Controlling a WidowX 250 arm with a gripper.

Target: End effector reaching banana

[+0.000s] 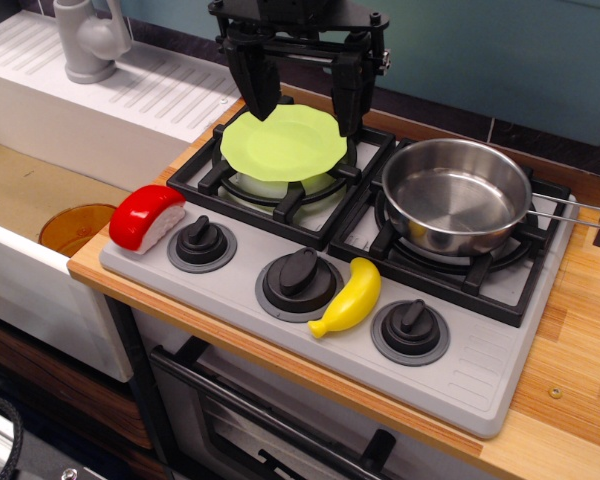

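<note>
1. A black end effector [302,95] hangs at the top of the view above a toy stove, its two dark fingers [254,85] spread apart with nothing between them.
2. Directly below the fingers, a lime-green plate [284,142] rests on the back-left burner grate.
3. The yellow toy banana [349,297] lies well forward of the fingers and a little to their right in the view, on the grey knob panel between the middle knob [300,277] and the right knob [411,327].
4. A steel pan [456,194] sits on the burner right of the fingers; a red-and-white toy sushi [146,217] lies forward-left.
5. Judged step: the reach has barely begun.
6. The next move likely calls for travelling toward the stove's front edge, then descending with the fingers straddling the banana, clear of both knobs.
</note>
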